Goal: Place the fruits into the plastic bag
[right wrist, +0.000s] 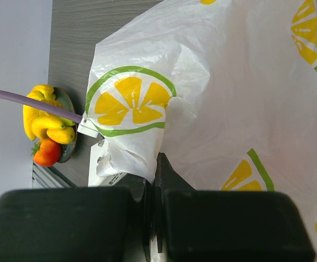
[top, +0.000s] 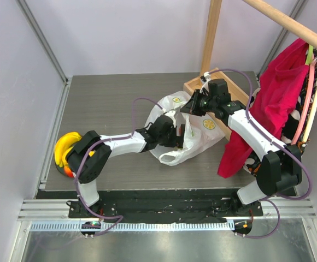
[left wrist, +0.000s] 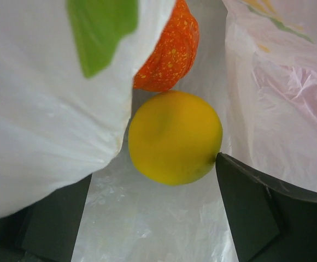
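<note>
The plastic bag point(top: 194, 128) lies mid-table, white with lemon prints. My right gripper point(top: 194, 105) is shut on the bag's upper edge and holds it up; the pinched fold shows in the right wrist view point(right wrist: 157, 164). My left gripper point(top: 172, 134) reaches inside the bag's mouth. It is open point(left wrist: 156, 213). A yellow-green fruit point(left wrist: 175, 136) lies on the bag's inner sheet just past the fingertips, against the right finger point(left wrist: 257, 207). An orange fruit point(left wrist: 169, 49) lies behind it. A banana bunch point(top: 65, 146) and a red fruit point(top: 69, 171) sit on a grey plate point(right wrist: 70, 101) at the left edge.
A red cloth point(top: 270, 101) hangs from a wooden rack point(top: 289, 24) at the right, beside my right arm. A wooden box point(top: 216, 93) stands behind the bag. The plate sits close to my left arm's base.
</note>
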`<state>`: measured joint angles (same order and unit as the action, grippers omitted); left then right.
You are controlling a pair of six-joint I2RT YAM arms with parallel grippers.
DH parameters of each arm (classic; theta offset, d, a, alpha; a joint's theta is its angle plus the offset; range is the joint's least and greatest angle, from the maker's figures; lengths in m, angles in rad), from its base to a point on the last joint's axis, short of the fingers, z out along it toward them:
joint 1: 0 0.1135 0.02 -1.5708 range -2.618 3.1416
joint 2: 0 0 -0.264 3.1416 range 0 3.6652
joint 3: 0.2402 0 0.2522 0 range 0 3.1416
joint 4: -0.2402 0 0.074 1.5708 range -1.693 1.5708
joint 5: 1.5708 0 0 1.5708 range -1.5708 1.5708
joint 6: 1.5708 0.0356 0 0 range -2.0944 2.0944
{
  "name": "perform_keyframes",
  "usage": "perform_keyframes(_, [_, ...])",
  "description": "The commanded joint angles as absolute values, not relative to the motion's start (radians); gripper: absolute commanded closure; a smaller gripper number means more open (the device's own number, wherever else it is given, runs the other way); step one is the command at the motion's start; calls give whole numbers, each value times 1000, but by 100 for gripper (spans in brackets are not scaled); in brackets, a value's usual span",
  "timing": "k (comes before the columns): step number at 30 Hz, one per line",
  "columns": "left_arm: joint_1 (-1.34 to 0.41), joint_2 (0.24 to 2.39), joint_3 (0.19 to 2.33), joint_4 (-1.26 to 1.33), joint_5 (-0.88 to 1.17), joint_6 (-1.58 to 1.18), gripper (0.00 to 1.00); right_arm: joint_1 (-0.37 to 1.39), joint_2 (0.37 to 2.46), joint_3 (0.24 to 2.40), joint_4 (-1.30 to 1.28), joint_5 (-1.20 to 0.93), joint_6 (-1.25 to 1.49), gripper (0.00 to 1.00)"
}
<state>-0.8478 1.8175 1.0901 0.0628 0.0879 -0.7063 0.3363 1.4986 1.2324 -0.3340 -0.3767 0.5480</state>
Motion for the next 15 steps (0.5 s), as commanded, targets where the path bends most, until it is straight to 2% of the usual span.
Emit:
perform_keyframes(1, [-847,1812,1111,100,63,-703,0,333,1454,1256,-318,-380,541,99])
perform_keyframes(8, [-847,1775,1106,112,70,-675,0,331,1453,1256,-318,-379,538,99])
perform_keyframes(15, [-847,1639,1046,163,77,-591,0,331,1454,1259,-319,-379,538,99])
